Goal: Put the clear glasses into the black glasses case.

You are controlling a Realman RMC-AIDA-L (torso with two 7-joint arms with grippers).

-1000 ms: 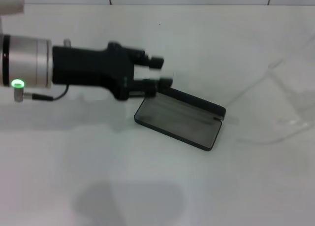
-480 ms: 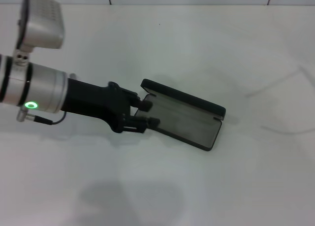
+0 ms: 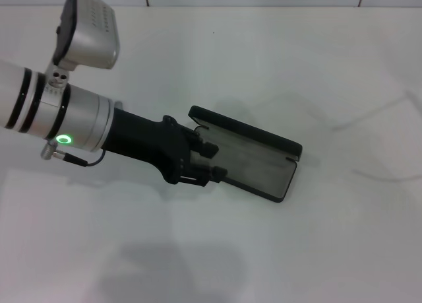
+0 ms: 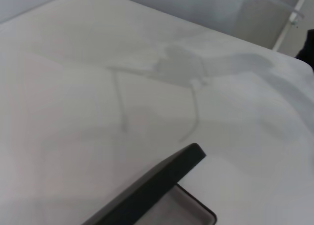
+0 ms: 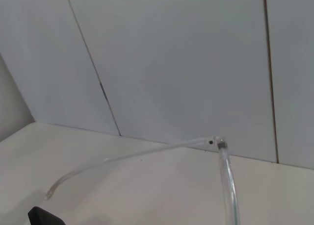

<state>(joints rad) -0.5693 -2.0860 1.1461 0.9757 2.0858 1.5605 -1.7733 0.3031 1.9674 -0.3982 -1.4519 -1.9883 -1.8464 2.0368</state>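
- The left claw (image 3: 212,161) reaches in from the left side of the table (image 3: 198,52). Its two black fingers are spread, both over the left part of the open case. I cannot tell if they touch it.
- The black case (image 3: 257,163) lies open just right of that claw. Its grey inside faces up, and the lid stands tilted along the far edge.
- The inside of the case holds nothing that I can see.
- Further right, well apart from the case, the head view shows only faint thin lines on the table. They are the shadow of the glasses, not the glasses themselves.
- The right claw's fingers are nearly closed, most likely on the glasses.
- The step in hand looks like steadying the open case while the glasses are brought over. The placing itself is not yet done.
- The next move calls for the glasses to come over the grey inside, lined up lengthways with the case. Their long arms should be folded or tucked so the lid can close.
- The right wrist view gives what the head view lacks. It shows the clear glasses (image 5: 216,143) close up, a thin arm and hinge against the wall, seemingly lifted off the table.
- The left wrist view shows the edge of the lid from close by. Beyond it, grey glasses-shaped shadows lie on the table.
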